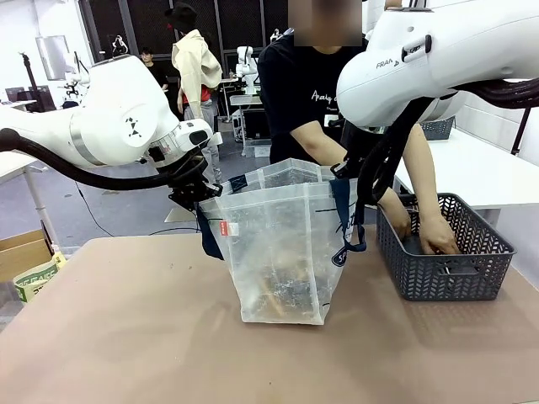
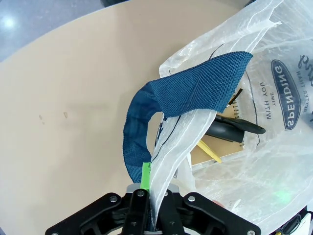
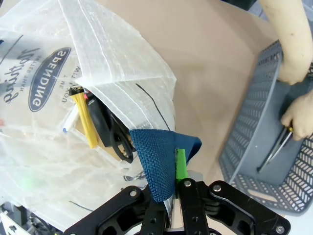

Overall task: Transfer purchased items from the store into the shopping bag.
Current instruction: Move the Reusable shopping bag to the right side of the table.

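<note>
Holding the bag (image 1: 282,252) upright mid-desk (image 1: 126,320), mouth up: left pincer (image 2: 151,186) clenched on the rim film, right pincer (image 3: 171,183) clenched on rim and strap (image 3: 156,161). Some items (image 2: 220,142) down inside. To the bag's right, by the desk's right edge, the basket (image 1: 446,273) with the person's hands (image 1: 438,236) in it, nearer the right pincer; likely calls for a wide mouth on that side.

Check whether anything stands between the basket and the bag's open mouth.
The right gripper, shut on the shopping bag, and its hanging cables stand between the basket and the bag's mouth, which is open.
</note>
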### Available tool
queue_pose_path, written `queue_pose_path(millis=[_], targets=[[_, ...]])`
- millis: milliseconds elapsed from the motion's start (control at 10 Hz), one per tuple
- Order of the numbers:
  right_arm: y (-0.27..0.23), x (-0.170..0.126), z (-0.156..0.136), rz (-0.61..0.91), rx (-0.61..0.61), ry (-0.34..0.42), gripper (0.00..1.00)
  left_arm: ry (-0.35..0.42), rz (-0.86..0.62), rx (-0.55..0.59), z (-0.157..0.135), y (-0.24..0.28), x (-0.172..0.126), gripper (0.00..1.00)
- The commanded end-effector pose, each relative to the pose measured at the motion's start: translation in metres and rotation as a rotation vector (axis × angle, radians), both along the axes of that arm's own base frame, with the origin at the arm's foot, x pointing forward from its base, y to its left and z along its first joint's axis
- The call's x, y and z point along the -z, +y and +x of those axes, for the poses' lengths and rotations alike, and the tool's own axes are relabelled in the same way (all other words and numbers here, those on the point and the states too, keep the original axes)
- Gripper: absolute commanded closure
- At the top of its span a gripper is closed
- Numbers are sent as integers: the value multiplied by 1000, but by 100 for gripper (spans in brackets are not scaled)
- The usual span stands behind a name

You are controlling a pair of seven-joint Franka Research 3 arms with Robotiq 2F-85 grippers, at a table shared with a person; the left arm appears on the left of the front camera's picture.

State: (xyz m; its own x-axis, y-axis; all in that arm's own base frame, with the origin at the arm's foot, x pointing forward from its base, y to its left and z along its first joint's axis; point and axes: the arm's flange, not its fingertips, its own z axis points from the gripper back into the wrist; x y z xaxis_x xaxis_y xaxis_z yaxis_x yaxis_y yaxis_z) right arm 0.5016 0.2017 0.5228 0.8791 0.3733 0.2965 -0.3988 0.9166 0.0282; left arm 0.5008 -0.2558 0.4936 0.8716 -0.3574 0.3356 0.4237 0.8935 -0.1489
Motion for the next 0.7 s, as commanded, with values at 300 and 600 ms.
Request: queue_pose_path(millis=[300, 600], targets=[[-1, -2, 0, 1, 2, -5, 100, -1, 0, -1, 1, 1, 0, 100], [-1, -2, 0, 1, 2, -5, 100, -1, 0, -1, 1, 1, 0, 100]])
